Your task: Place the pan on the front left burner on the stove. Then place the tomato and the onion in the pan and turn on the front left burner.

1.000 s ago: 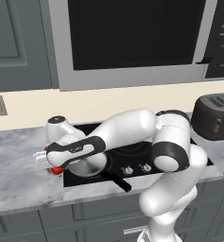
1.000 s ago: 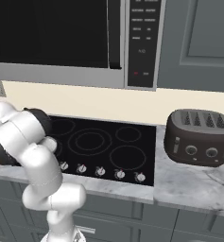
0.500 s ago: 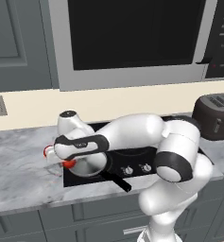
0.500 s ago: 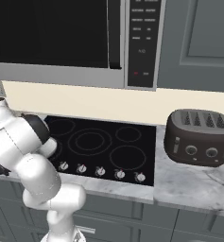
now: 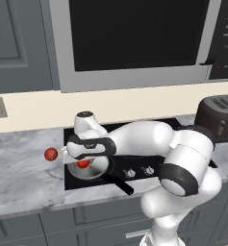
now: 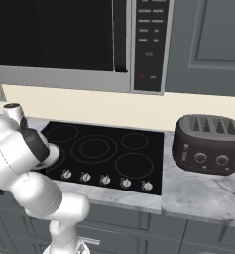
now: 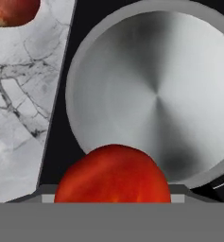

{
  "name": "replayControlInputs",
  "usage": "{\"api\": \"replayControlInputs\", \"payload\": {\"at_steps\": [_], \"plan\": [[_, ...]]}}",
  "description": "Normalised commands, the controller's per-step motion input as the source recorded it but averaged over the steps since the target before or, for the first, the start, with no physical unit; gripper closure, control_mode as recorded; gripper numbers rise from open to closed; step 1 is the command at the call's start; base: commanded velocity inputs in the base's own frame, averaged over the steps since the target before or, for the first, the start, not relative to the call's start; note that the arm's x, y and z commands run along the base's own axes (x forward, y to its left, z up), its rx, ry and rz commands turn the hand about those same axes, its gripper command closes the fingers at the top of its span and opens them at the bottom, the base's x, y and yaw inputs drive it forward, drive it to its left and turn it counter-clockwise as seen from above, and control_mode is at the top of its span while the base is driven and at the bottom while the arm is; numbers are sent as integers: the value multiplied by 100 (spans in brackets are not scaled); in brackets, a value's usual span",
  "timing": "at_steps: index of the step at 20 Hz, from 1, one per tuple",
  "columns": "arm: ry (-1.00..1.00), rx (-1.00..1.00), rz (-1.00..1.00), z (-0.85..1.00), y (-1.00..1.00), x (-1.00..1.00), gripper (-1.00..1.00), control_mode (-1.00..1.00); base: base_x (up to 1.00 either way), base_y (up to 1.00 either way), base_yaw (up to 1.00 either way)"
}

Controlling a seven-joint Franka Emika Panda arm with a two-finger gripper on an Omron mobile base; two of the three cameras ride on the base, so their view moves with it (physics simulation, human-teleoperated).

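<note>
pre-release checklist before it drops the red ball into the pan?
1. Pan sits on the stove, front left: ok.
2. Pan inside bare, room for the load: ok.
3. Gripper holds a red ball: ok; tomato or onion: cannot tell.
4. Ball over the pan's inside: not ok in the hand view, it hangs at the rim's edge.
5. Second red ball waits on the marble counter, left of the stove: ok.
6. Burner knob state: cannot tell.
</note>
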Motion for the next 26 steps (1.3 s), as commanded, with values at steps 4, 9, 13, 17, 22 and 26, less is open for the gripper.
{"api": "replayControlInputs", "payload": {"at_steps": [4,9,13,17,22,26], "plan": [[0,0,0,-1,-29,36,100,-100,0,0,0],[0,0,1,0,-13,48,100,-100,0,0,0],[0,0,0,0,-4,38,100,-100,0,0,0],[0,0,0,-2,0,27,100,-100,0,0,0],[0,0,0,-22,0,25,100,-100,0,0,0],[0,0,0,-36,0,21,100,-100,0,0,0]]}}
